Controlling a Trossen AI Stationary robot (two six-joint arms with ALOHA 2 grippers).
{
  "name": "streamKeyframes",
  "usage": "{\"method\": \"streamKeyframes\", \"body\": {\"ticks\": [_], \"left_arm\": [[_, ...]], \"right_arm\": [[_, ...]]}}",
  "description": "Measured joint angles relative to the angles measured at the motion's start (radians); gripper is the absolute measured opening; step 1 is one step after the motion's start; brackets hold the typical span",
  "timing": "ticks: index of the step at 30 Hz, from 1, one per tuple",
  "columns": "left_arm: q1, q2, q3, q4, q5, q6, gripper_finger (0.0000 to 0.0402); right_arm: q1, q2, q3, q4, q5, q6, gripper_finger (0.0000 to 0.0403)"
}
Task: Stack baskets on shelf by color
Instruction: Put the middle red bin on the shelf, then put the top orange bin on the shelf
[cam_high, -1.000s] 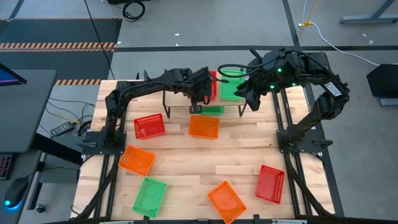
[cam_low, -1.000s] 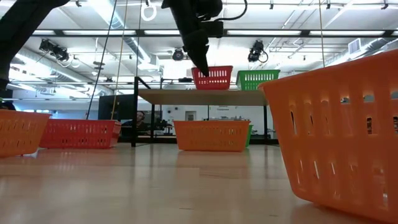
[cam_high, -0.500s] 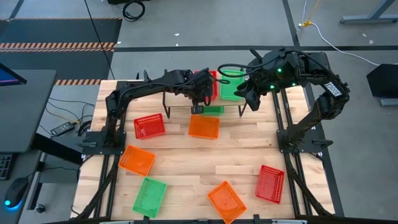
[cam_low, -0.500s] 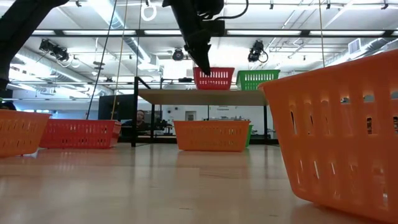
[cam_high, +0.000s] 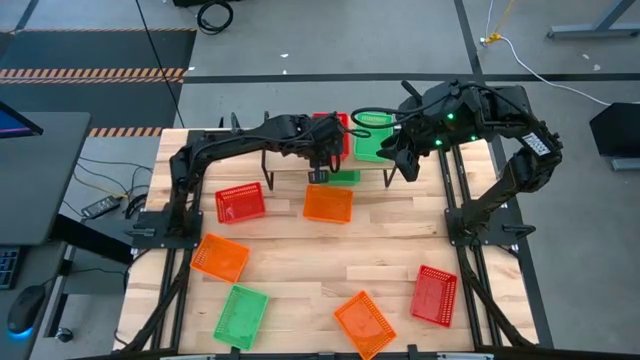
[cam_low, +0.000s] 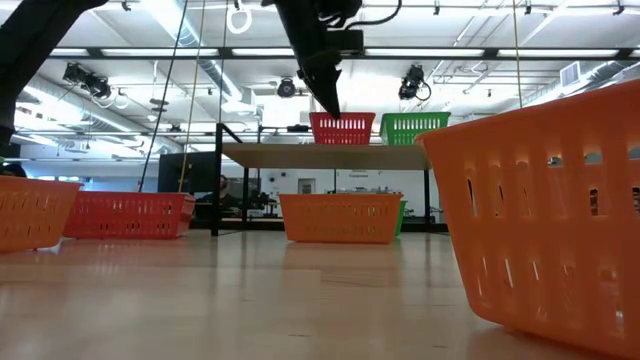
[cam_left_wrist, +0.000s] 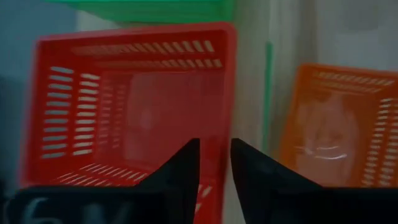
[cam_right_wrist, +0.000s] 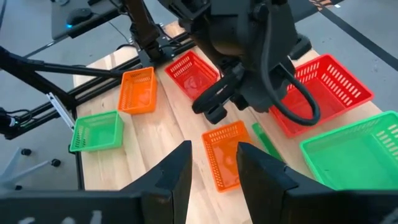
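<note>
A red basket (cam_high: 330, 133) (cam_low: 343, 128) stands level on its bottom on the shelf (cam_low: 320, 155), next to a green basket (cam_high: 373, 138) (cam_low: 412, 128) on the same board. My left gripper (cam_left_wrist: 215, 168) slants down at the red basket's near corner (cam_low: 316, 120) and is open. One finger stands over the inside of the basket and the other outside its wall. My right gripper (cam_right_wrist: 214, 165) hangs open above the shelf's right end (cam_high: 400, 160), with nothing between its fingers.
On the table lie an orange basket (cam_high: 328, 203) in front of the shelf, a green basket (cam_high: 341, 176) under it, a red one (cam_high: 240, 203) at the left, and several more near the front edge, such as an orange one (cam_high: 365, 322) and a red one (cam_high: 435, 295).
The red basket was tilted at my left gripper's fingertips. It has sunk a little and now stands level on the shelf board. The left gripper has stayed at the basket's near corner.
</note>
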Motion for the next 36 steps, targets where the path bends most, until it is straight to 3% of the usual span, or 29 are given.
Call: {"method": "streamKeyframes", "body": {"ticks": [4, 11, 15, 18, 24, 36], "left_arm": [[-0.013, -0.056, 0.001, -0.017, -0.014, 0.032, 0.0103], [-0.087, -0.141, 0.002, -0.049, 0.001, -0.078, 0.0103], [-0.155, -0.172, 0.002, -0.082, 0.12, -0.207, 0.0104], [-0.217, -0.169, 0.002, -0.099, 0.197, -0.195, 0.0103], [-0.304, -0.086, 0.001, -0.107, 0.23, 0.012, 0.0107], [-0.267, 0.159, 0.0, -0.144, 0.252, 0.007, 0.0108]], "right_arm": [[0.0, 0.0, 0.0, 0.0, 0.007, -0.015, 0.0132], [0.0, 0.0, 0.0, 0.016, 0.017, -0.028, 0.0132], [0.0, 0.0, 0.0, 0.017, 0.018, -0.046, 0.0132], [0.0, 0.0, 0.0, 0.02, 0.019, -0.055, 0.0132], [0.0, 0.003, 0.0, 0.023, 0.018, -0.079, 0.0132], [0.008, -0.019, 0.0, 0.017, 0.008, -0.025, 0.0132]]}}
